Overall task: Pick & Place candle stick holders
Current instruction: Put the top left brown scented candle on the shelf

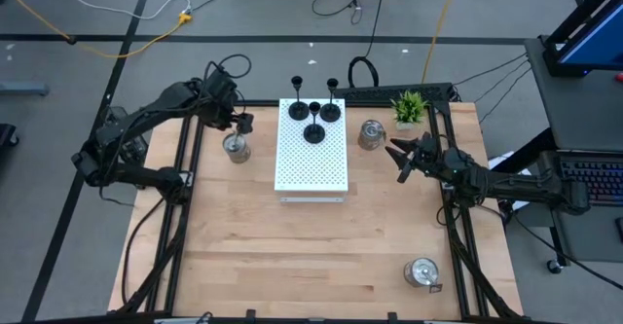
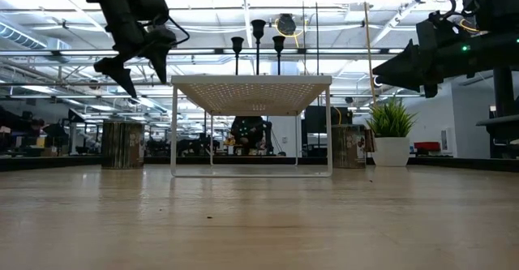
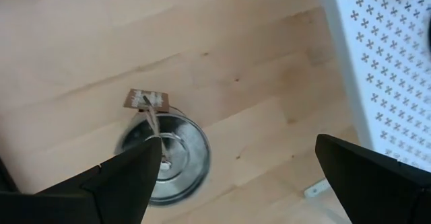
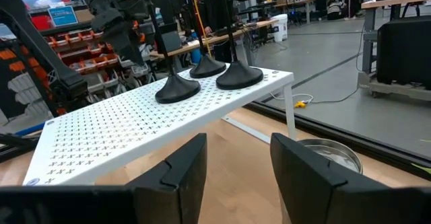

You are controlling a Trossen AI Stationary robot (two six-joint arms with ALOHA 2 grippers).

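Arms hang above the table: the left gripper [image 1: 237, 122] points down with fingers spread wide and empty, directly over a silver holder [image 1: 236, 148] beside the white board [image 1: 311, 173]. The right gripper [image 1: 401, 159] reaches level toward the board, part-open and empty, near another silver holder [image 1: 371, 134]. Three black holders [image 1: 314, 132] stand on the board's far end.

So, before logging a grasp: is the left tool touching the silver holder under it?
Apart. In the low view the left tool hangs well above the silver holder.
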